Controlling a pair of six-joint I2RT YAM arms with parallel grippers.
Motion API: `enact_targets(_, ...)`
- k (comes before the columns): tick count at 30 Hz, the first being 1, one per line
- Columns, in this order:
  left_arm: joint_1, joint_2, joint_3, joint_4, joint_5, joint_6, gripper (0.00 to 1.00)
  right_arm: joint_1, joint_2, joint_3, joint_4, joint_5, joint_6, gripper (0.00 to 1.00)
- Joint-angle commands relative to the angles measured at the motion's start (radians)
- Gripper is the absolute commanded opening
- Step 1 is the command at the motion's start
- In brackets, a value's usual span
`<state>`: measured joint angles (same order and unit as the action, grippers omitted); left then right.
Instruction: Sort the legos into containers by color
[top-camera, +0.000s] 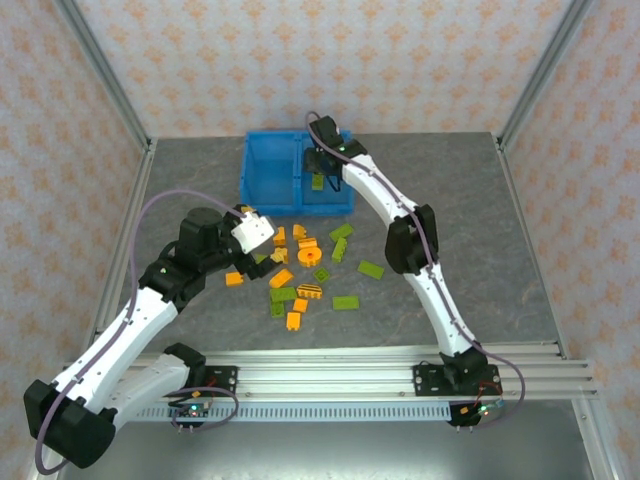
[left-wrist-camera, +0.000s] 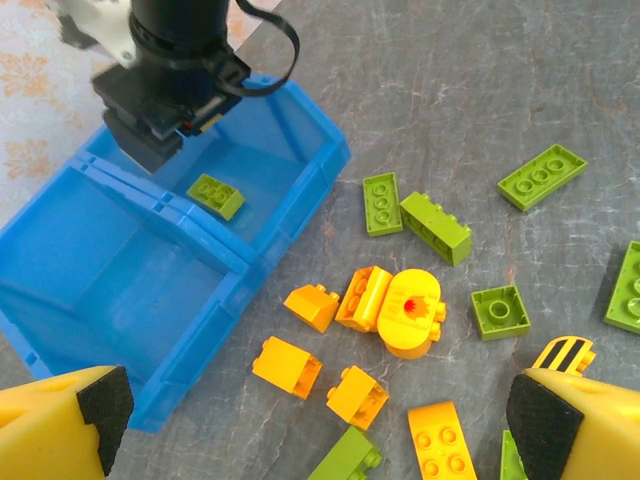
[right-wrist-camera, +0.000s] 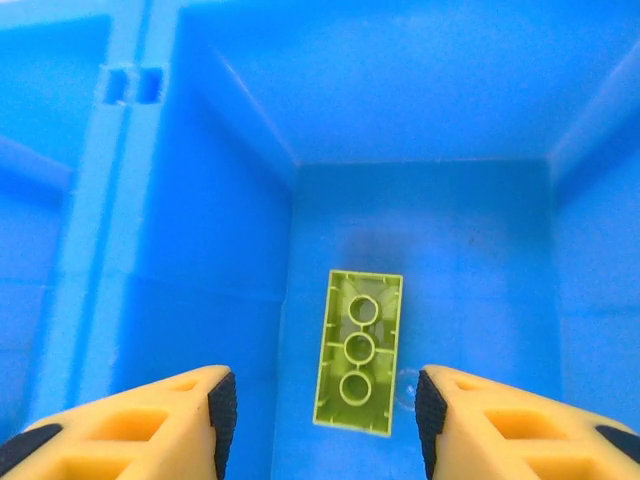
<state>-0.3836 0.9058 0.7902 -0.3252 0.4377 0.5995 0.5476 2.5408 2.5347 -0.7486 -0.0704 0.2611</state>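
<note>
Drop-off step: right gripper (right-wrist-camera: 322, 400), part open and empty, over lime brick (right-wrist-camera: 358, 350) in right-hand blue bin (right-wrist-camera: 480, 230). Next, likely: fetch another green from loose legos (top-camera: 310, 270).

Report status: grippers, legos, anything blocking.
Right gripper open above green brick inside right bin. Left gripper open over scattered legos. Nothing blocking.
</note>
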Motion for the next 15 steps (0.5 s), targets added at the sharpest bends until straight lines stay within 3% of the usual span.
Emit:
enact_targets(1,0.006,-0.019,0.007,-0.011,0.041,-0.013,1.0,0.008,-0.258,-0.114,-0.034,0.04,-0.008,0.52)
enact_targets(6,0.006,-0.009,0.009,-0.014,0.057,-0.014,1.0,0.021,-0.701,-0.785,0.197,0.051,-0.092,0.52)
enact_targets(10,0.005,0.023,0.021,-0.018,0.083,-0.015,1.0,0.025,-0.901,-1.053,0.079,0.092,-0.046,0.52)
enact_targets(15,0.002,0.051,0.032,0.002,0.123,-0.044,1.0,0.061,-0.991,-1.286,-0.014,0.086,-0.18,0.58)
